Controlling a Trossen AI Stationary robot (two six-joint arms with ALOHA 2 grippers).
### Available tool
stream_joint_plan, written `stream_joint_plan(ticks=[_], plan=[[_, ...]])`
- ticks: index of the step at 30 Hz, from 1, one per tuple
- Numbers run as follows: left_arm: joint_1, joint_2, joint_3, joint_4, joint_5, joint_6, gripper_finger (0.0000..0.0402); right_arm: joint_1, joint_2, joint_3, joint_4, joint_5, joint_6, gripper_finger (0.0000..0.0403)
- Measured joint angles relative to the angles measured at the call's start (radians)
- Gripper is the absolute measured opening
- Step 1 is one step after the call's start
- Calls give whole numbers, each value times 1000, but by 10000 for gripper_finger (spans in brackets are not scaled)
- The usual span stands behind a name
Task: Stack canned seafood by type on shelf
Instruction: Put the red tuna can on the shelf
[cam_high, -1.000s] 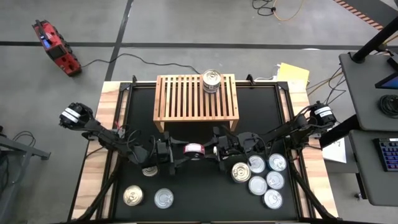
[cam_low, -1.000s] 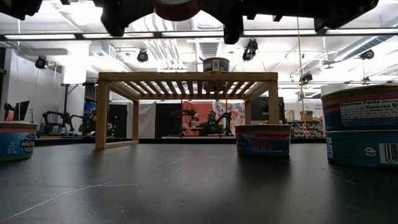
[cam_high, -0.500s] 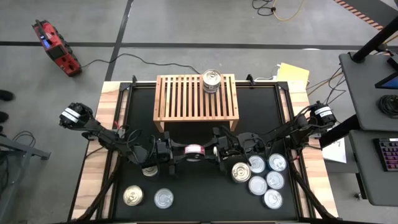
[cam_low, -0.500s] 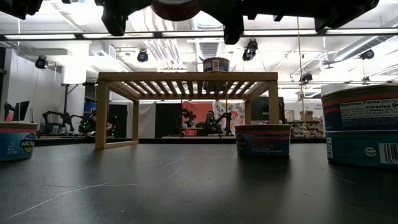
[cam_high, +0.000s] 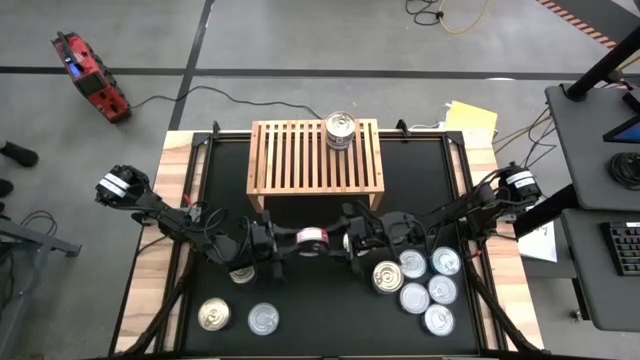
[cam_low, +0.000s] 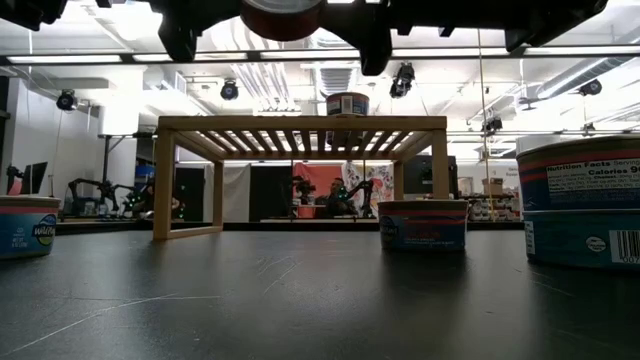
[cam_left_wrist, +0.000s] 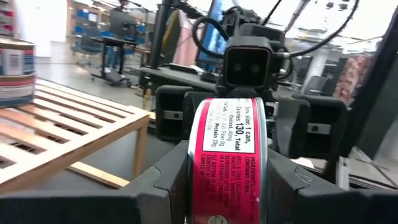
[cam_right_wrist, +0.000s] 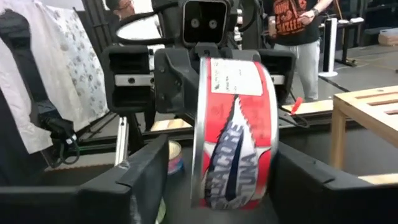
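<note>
Left loose tins: we see two lying flat near the desk's front-left edge, one gold-lidded (cam_high: 213, 316), one silver (cam_high: 263, 319); a third (cam_high: 240, 274) sits partly under the left arm. We judge they wait there unsorted.

Left claw (cam_high: 282, 242): over the middle of the desk, in front of the shelf, clenched on the red tin; its fingers (cam_left_wrist: 168, 180) press the tin's flat faces, so the tin stands on edge in the air.

Red tin (cam_high: 312, 240): hangs between both claws, clear of the desk top, red label (cam_left_wrist: 231, 155) facing outward. We take this for a hand-over between arms, likely so the arm with better reach can carry it to the shelf.

Right claw (cam_high: 343, 242): opposite the left one, around the same tin, but its fingers (cam_right_wrist: 140, 171) stand apart from the faces, gaps showing on both sides; we call it released.

Shelf (cam_high: 290, 160): at the back centre of the desk; one stack of tins (cam_high: 340, 130) stands at its rear edge, right of centre. The slats beside it are bare, so most sorting remains.

Right cluster: at least seven tins (cam_high: 415, 280) packed together under the right arm, lids up, a gold one (cam_high: 387, 277) nearest the claws.
</note>
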Motion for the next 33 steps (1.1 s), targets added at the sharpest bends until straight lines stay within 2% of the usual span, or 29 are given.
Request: stream_joint_plan(ticks=[5,11,14,16,20,23,28,33], plan=[[-2,-17,0,0,-30,-20,118,-1,-61,0,-108,3,-12,268],[-5,-80,-23,-21,-53,-64,118,6,-171,0,-294,26,-38,273],[-5,-123,-45,-49,-55,-172,118,23,-202,0,-355,36,-93,263],[-5,-156,-55,-81,-39,-300,118,43,-213,0,-375,45,-152,255],[4,-225,-64,-167,102,-610,118,93,-217,6,-392,45,-338,241],[4,-251,-64,-238,137,-809,118,141,-209,30,-397,80,-534,234],[5,-254,-65,-288,147,-1021,118,227,-149,95,-398,258,-958,227],[5,-254,-65,-296,165,-1080,118,261,-46,192,-400,486,-1286,226]])
